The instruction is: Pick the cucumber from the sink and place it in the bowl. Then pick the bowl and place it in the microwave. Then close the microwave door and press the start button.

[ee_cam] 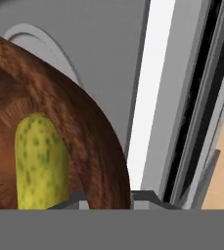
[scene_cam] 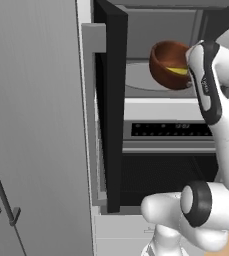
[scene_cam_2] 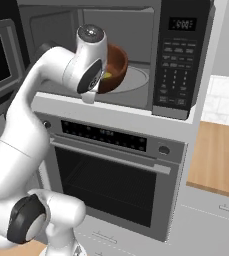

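Left base view: the microwave door (scene_cam: 111, 100) stands open, edge-on, a black slab left of the grey cavity of the microwave (scene_cam: 161, 30). The bowl (scene_cam: 170, 64) hangs tilted inside the cavity above the pale turntable (scene_cam: 136, 80), with the cucumber (scene_cam: 178, 71) a yellow sliver in it. The arm's wrist covers the bowl's right rim.

Right base view: the bowl (scene_cam_2: 115, 67) sits behind the wrist, in the cavity left of the button panel (scene_cam_2: 178, 55); the oven (scene_cam_2: 111, 170) is below.

Hand view: the hand (ee_cam: 103, 197) is pinched nearly shut on the bowl's rim (ee_cam: 99, 146), its fingertips (ee_cam: 145, 197) just peeking up; whether both pads touch wood is hard to tell. The cucumber (ee_cam: 40, 161) lies inside the bowl.
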